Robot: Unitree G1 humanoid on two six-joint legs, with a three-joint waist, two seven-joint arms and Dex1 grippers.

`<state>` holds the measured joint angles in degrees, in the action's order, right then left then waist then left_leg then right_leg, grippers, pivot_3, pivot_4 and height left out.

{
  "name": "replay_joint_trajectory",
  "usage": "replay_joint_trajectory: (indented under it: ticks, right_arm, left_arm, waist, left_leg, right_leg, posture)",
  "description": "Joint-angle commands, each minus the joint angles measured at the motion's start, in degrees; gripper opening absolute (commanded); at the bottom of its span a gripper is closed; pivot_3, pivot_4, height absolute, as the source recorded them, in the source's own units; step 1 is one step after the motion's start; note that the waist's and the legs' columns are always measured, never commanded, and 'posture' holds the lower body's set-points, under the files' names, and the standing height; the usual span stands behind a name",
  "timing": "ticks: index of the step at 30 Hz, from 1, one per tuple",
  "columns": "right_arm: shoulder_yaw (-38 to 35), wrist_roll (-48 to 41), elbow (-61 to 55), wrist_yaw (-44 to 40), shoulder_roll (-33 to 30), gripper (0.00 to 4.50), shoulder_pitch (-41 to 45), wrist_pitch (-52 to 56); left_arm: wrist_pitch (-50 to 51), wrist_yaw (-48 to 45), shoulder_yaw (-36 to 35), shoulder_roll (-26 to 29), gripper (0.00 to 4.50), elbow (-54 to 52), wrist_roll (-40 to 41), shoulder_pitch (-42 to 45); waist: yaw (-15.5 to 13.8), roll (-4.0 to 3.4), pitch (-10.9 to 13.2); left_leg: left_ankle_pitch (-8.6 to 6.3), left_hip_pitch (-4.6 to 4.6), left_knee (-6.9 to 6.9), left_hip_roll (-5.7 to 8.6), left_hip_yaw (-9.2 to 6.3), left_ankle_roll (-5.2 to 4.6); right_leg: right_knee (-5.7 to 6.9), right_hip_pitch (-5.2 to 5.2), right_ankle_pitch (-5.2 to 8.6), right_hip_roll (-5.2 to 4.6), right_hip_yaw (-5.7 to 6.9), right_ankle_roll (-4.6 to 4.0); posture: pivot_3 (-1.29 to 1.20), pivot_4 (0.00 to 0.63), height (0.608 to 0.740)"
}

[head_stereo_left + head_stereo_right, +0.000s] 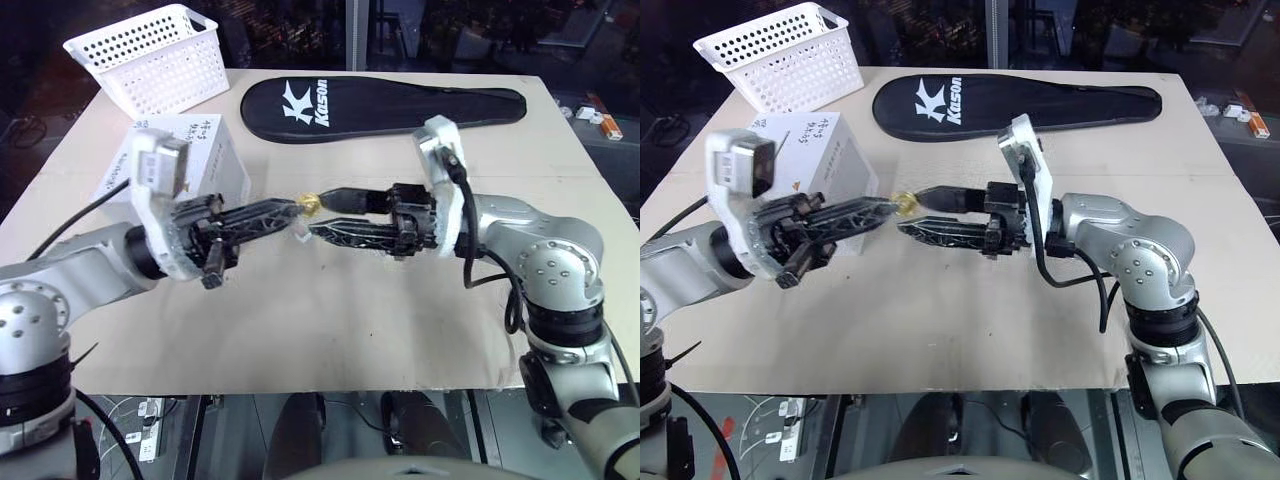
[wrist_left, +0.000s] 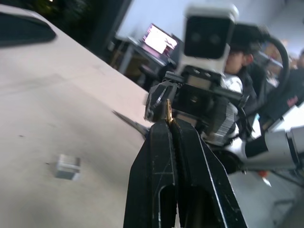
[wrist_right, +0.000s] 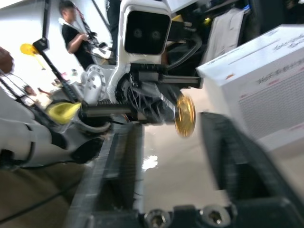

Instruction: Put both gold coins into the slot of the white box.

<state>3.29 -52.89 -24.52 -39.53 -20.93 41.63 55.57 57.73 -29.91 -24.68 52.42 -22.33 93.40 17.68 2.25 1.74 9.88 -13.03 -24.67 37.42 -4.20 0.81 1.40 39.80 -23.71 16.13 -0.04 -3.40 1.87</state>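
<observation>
A: Start with the left eye view. Which step is this?

B: A hand-over in mid-air above the table (image 1: 330,330), by my reading. The left gripper (image 1: 290,208) is clamped tight on a gold coin (image 1: 311,203), which sticks out at its tip. The right gripper (image 1: 325,212) points at it from the other side, fingers parted, with the coin between its tips and no contact that I can make out.

A: And the right eye view?

B: Same scene. The white box (image 1: 825,150) stands on the table behind the left gripper, handwritten face up; I cannot pick out the slot. A white basket (image 1: 780,55) and a black racket cover (image 1: 1020,103) lie further back.

A: The left wrist view?

B: Its own two black fingers (image 2: 159,175) are pressed together, the coin pinched edge-on at the very tip. A small clear cube (image 2: 66,167) lies on the table below.

A: The right wrist view?

B: The coin shows face-on, held by the other gripper, sitting in the gap between the right arm's spread fingers (image 3: 237,156). The box is just beyond. People are in the background.

A: So what next?

B: Probably carrying this coin to the box's slot and turning it edge-first. I see no second coin.
</observation>
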Motion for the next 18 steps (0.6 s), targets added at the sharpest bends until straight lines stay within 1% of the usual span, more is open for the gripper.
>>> replay_joint_trajectory:
  ticks: [1,2,5,6,8,9,10,12,14,16,18]
  right_arm:
    - [-1.4,6.0,-4.1,0.7,-3.8,4.25,-0.5,-5.9]
    - [-1.6,7.9,-4.7,0.5,-5.2,4.38,-0.8,-7.7]
    - [-3.1,9.5,-6.5,-1.7,-9.7,4.38,-1.8,-10.1]
    - [-3.0,11.0,-7.2,-2.4,-11.3,4.38,-2.1,-11.6]
    - [-3.6,12.0,-8.0,-3.6,-13.6,4.38,-2.9,-13.0]
    - [-3.7,12.1,-8.1,-4.0,-14.4,4.38,-3.0,-13.5]
    - [-4.1,12.0,-8.3,-4.4,-15.1,4.38,-3.2,-13.9]
    - [-4.3,12.2,-7.9,-4.8,-15.8,4.38,-2.8,-14.6]
    - [-4.8,12.4,-7.4,-5.3,-16.7,4.38,-2.3,-15.2]
    - [-4.9,12.8,-7.0,-5.6,-17.4,4.38,-1.9,-15.9]
    - [-4.8,13.2,-6.8,-5.7,-17.8,4.38,-2.0,-16.5]
  left_arm:
    - [-2.2,4.9,-5.8,1.9,0.00,0.9,5.0,-0.5]
    - [-2.8,6.7,-7.1,2.3,0.00,1.3,5.4,-0.6]
    - [-5.2,12.6,-10.7,3.7,0.00,2.4,1.6,-0.4]
    - [-6.4,14.4,-11.6,4.2,0.00,2.9,-1.4,0.0]
    - [-8.1,18.6,-11.3,6.8,0.00,3.7,-10.7,0.5]
    - [-8.5,19.7,-10.7,8.1,0.00,4.5,-14.4,0.9]
    - [-8.2,20.2,-10.3,9.4,0.00,5.4,-16.4,1.5]
    - [-6.1,20.0,-8.6,12.6,0.00,9.6,-19.0,3.8]
    - [-0.4,20.4,-5.3,17.0,0.00,17.2,-19.6,8.5]
    - [1.2,19.0,-1.8,19.2,0.00,22.5,-23.3,12.5]
    - [3.1,17.4,1.4,20.0,0.00,25.8,-26.3,16.0]
  waist:
    - [-0.1,0.00,0.0]
    - [-0.1,0.00,0.0]
    - [-0.3,-0.01,0.0]
    - [-0.3,-0.01,0.0]
    - [-0.4,-0.01,0.0]
    - [-0.4,0.00,0.0]
    - [-0.3,-0.01,0.0]
    - [-0.3,0.01,0.0]
    - [-0.3,0.02,0.0]
    - [-0.3,-0.01,0.0]
    - [-0.3,-0.02,0.1]
  left_leg:
    - [0.00,0.00,0.00,0.00,0.00,0.00]
    - [0.00,0.00,0.00,0.00,0.00,0.00]
    - [0.00,0.01,0.00,0.00,0.00,0.00]
    - [0.00,0.01,0.00,0.01,0.00,0.00]
    - [0.00,0.01,0.00,0.01,0.00,0.00]
    - [0.00,0.01,0.00,0.01,0.00,0.00]
    - [0.00,0.04,-0.01,0.01,0.02,0.00]
    - [0.00,0.08,-0.03,0.01,0.08,0.00]
    - [0.00,0.06,-0.02,0.00,0.07,0.00]
    - [0.00,0.05,-0.03,0.01,0.07,0.00]
    - [0.00,0.04,-0.04,0.03,0.09,0.00]
  right_leg:
    - [0.00,0.00,0.00,0.00,0.00,0.00]
    - [0.00,0.00,0.00,0.00,0.00,0.00]
    - [0.00,0.00,0.01,0.01,0.00,0.01]
    - [0.00,0.00,0.01,0.00,0.00,0.01]
    - [0.00,0.00,0.01,0.01,0.00,0.00]
    - [0.00,0.00,0.00,0.01,0.00,0.00]
    - [0.00,0.00,0.00,0.02,-0.02,0.00]
    - [0.02,0.00,0.01,0.02,-0.07,0.00]
    - [0.01,-0.01,0.01,0.03,-0.05,0.00]
    - [-0.02,-0.02,0.01,0.03,-0.05,0.01]
    - [-0.04,-0.02,0.01,0.01,-0.05,0.01]
  posture:
    - [0.00,0.150,0.727]
    - [0.00,0.150,0.727]
    - [0.00,0.150,0.727]
    - [0.00,0.150,0.727]
    - [0.00,0.150,0.727]
    - [0.00,0.150,0.727]
    - [0.00,0.150,0.727]
    - [0.00,0.150,0.727]
    - [0.00,0.150,0.727]
    - [0.00,0.150,0.727]
    - [0.00,0.150,0.727]
